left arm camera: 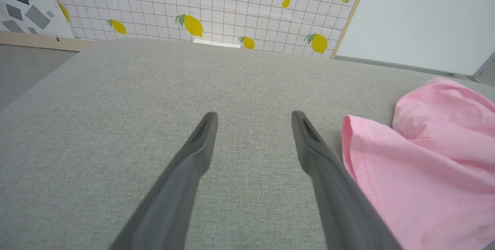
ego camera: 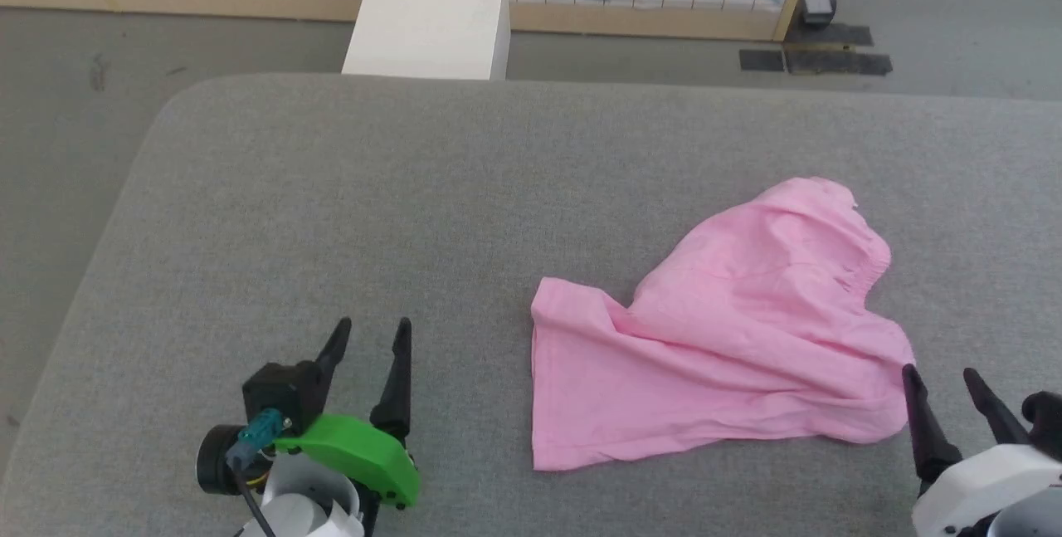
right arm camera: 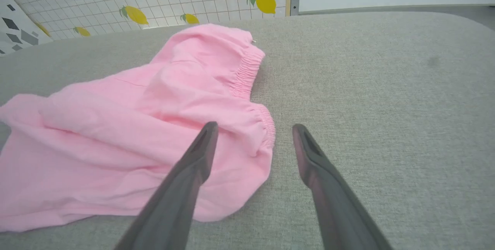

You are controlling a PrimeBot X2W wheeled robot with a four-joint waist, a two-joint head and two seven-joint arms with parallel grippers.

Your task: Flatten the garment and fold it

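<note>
Lying rumpled on the grey surface (ego camera: 348, 188), the garment (ego camera: 730, 329) sits between the two claws, far closer to the right one. The left claw (ego camera: 374, 323) is spread wide with nothing between its fingers. The garment's straight hemmed edge faces it from its right, and a strip of bare surface keeps the two apart. Ahead of this claw and to its left the surface runs bare to a rounded far corner, where it drops off to the floor (ego camera: 66, 105). Past the far edge, ahead of this claw, a white box (ego camera: 427, 18) stands on the floor.

The right claw (ego camera: 938, 371) is also parted and clamps nothing. It sits at the garment's near right corner. In the right wrist view its left finger (right arm camera: 193, 165) crosses over the pink fabric beside the gathered waistband (right arm camera: 247, 68), though I cannot tell whether it touches the cloth. Its right finger (right arm camera: 321, 172) lies over bare surface. The waistband runs away from this claw, ahead and slightly to its left, and forms the garment's right border. To the right of that border and ahead of the right claw, the surface is open out to its curved far edge. The cloth is bunched into folds to the left of this claw.
</note>
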